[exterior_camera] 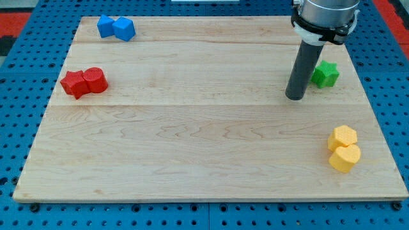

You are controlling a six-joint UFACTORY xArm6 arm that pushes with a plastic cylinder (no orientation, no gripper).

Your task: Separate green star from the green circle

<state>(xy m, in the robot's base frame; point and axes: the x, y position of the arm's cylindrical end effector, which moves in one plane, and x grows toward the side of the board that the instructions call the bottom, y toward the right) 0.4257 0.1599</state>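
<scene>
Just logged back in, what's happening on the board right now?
My tip sits on the wooden board near the view's upper right, just left of the green star. The rod hides the star's left side, so I cannot tell if a green circle is behind it, or if I am touching the star. Elsewhere lie three pairs: two blue blocks at the top left, two red blocks at the left, two yellow blocks at the lower right.

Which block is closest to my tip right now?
The green star, just to the view's right of my tip. The yellow pair sits further down; red and blue pairs lie far across the board.
</scene>
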